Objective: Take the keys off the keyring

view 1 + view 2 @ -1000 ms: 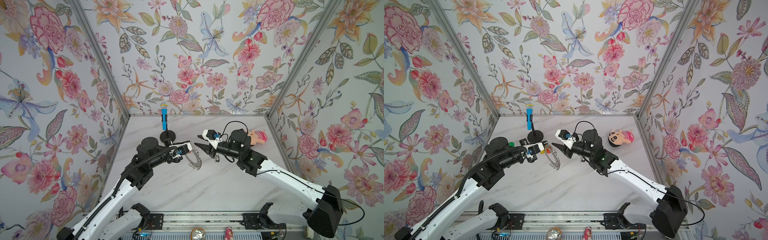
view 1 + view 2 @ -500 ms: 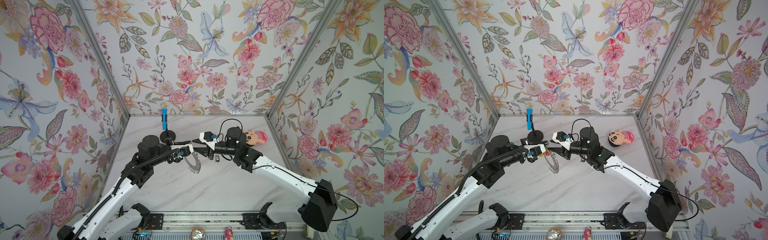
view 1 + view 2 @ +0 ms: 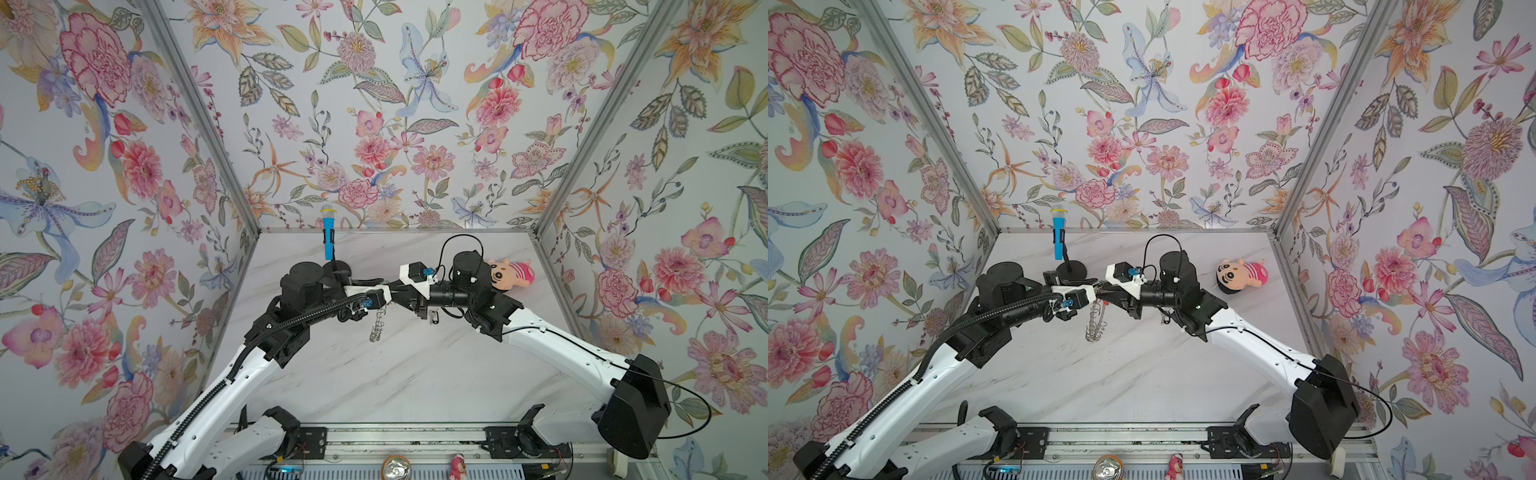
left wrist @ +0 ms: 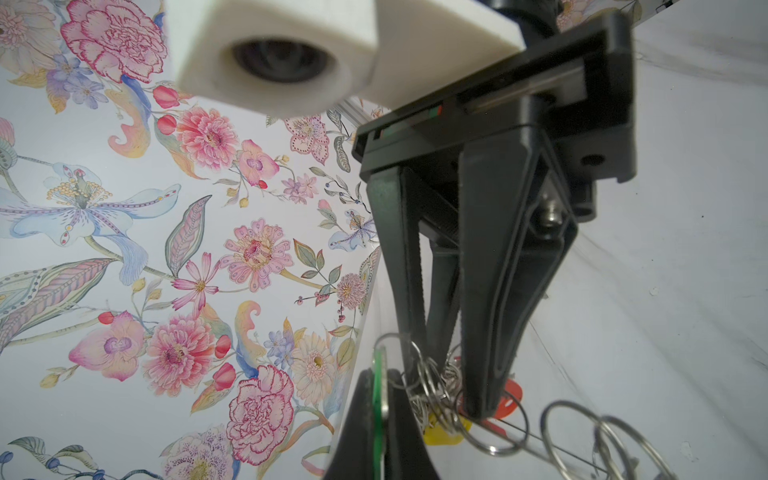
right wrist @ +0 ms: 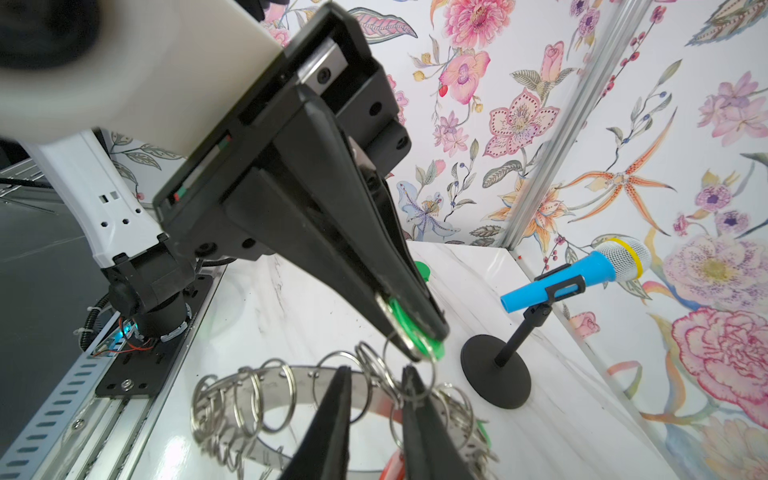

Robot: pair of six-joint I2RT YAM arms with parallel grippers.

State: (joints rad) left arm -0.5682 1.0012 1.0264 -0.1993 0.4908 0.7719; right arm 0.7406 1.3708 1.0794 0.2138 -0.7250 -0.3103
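Note:
The keyring [image 3: 376,328] [image 3: 1094,322], a grey metal disc fringed with wire loops, hangs edge-on above the table in both top views. Its band shows in the right wrist view [image 5: 303,382]. My left gripper [image 3: 384,284] [image 4: 380,376] [image 5: 419,336] is shut on a green-tagged key [image 4: 379,395] [image 5: 405,320] that hangs from one loop. My right gripper [image 3: 392,291] [image 5: 376,370] [image 4: 449,382] meets it from the right. Its jaws stand narrowly open astride the rim's loops. Red [image 4: 513,395] and yellow [image 4: 442,432] tags hang among the rings.
A blue toy microphone [image 3: 329,232] [image 5: 577,278] on a black stand stands at the back behind the left gripper. A plush doll [image 3: 509,274] lies at the back right. A small silver piece [image 3: 433,318] lies on the table under the right wrist. A round green cap [image 5: 423,268] lies behind the left gripper.
My right gripper has moved left up to the keyring and its jaws have narrowed around the loops. The keyring has swung edge-on. The left gripper has kept its hold.

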